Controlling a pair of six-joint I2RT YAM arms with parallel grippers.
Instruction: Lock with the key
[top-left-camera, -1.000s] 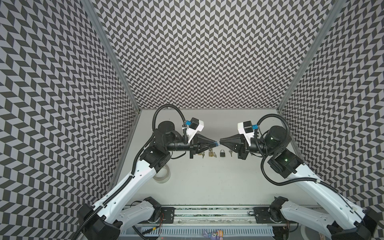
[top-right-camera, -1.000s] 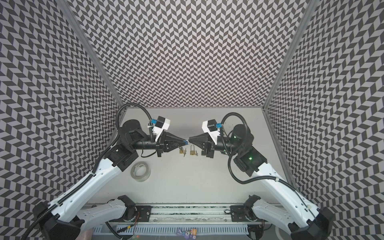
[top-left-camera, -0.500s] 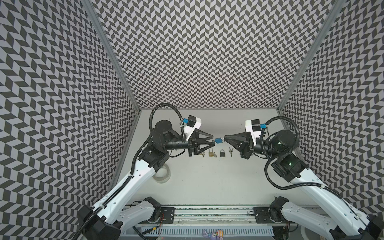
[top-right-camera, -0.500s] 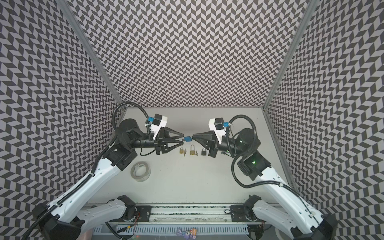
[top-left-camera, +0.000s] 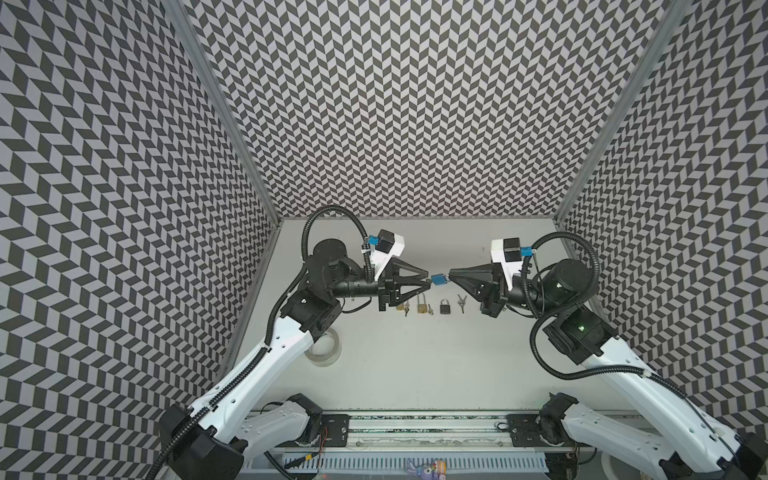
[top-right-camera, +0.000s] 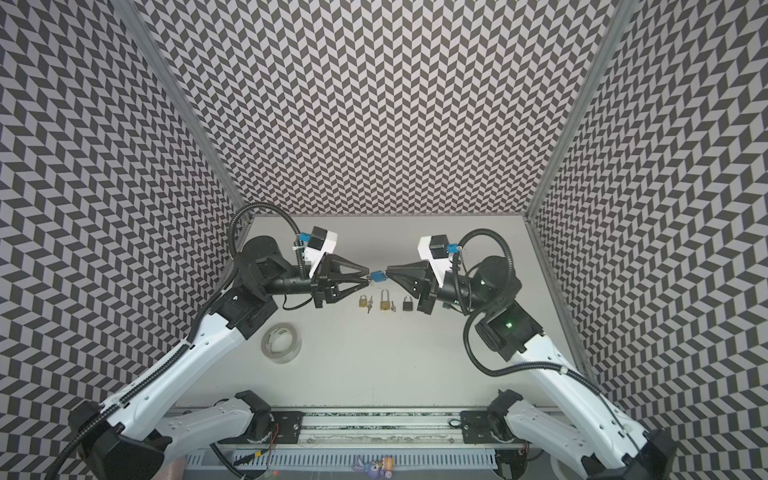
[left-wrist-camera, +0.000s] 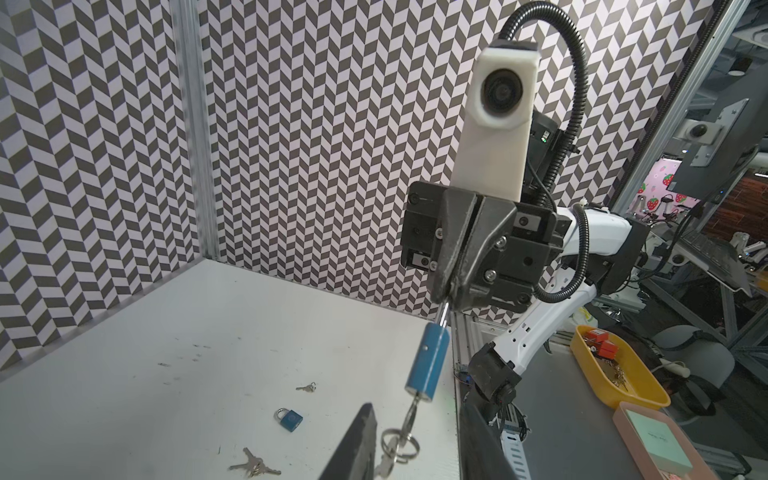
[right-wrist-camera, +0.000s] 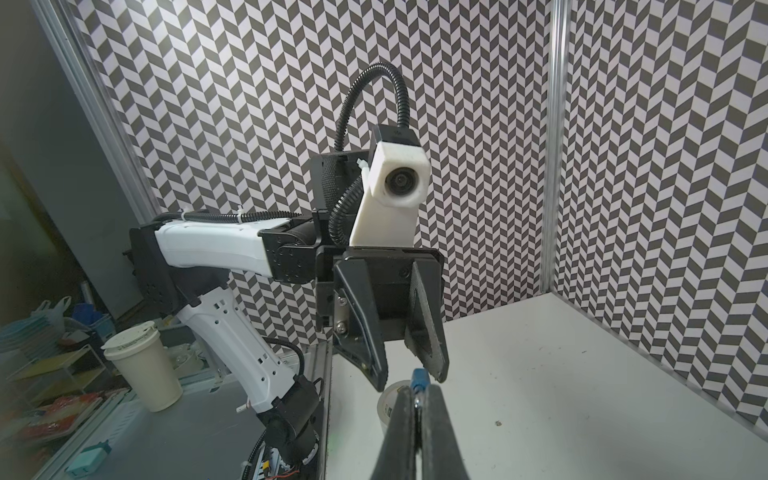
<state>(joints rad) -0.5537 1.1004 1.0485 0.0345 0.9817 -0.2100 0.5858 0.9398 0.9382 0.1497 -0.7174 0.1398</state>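
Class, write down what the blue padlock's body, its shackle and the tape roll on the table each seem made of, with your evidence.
Blue padlock body: probably metal with a satin blue coating; smooth, softly highlighted. Shackle: bare steel-like metal, bright and shiny. Tape roll: probably plastic tape; dull grey-beige, the table shows only through its hole.

Two overhead eyes, two wrist cameras face to face.
Both top views look steeply down from high above the front edge, taking in the whole surface (top-left-camera: 415, 374) in nearly one picture. The wrist views are close and roughly level: the left faces the right wrist camera (left-wrist-camera: 500, 93), the right faces the left wrist camera (right-wrist-camera: 399, 180), and both share the raised blue padlock (left-wrist-camera: 428, 361).
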